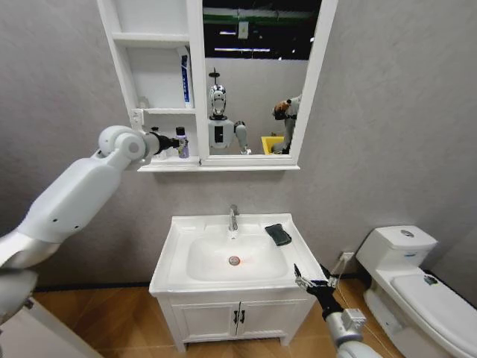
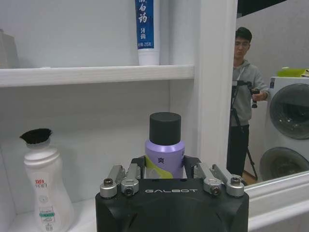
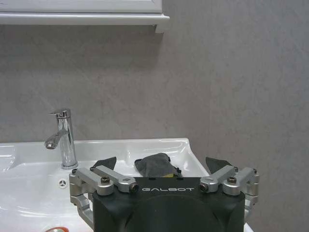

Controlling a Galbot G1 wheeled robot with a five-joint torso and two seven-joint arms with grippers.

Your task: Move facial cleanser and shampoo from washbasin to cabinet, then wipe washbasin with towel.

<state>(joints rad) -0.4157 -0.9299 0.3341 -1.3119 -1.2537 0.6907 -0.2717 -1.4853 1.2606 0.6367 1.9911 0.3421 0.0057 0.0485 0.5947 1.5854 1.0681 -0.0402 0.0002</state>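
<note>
- So, the purple bottle with the dark cap (image 2: 164, 147) is held upright in my left gripper at the bottom shelf of the cabinet (image 1: 168, 165), close to the post beside the mirror panel. I'd guess that's the shampoo or the cleanser, though the label is too small to settle it.
- A white bottle with a black top (image 2: 46, 186) stands on the same shelf, well apart from it, and a blue-and-white tube (image 2: 147, 29) stands one shelf up. So both products look already off the basin to me.
- My left gripper (image 2: 170, 171) is up at that shelf with fingers either side of the purple bottle. They're pressing it, not just flanking it.
- Down below, the washbasin (image 1: 179, 246) carries the towel (image 1: 278, 234), rumpled on the back right ledge beside the chrome tap (image 1: 233, 218), handy for the wipe.
- My right gripper (image 1: 309, 281) hangs at the basin's front right corner, fingers spread wide, holding nothing, pointed towards the towel but not touching it.
</note>
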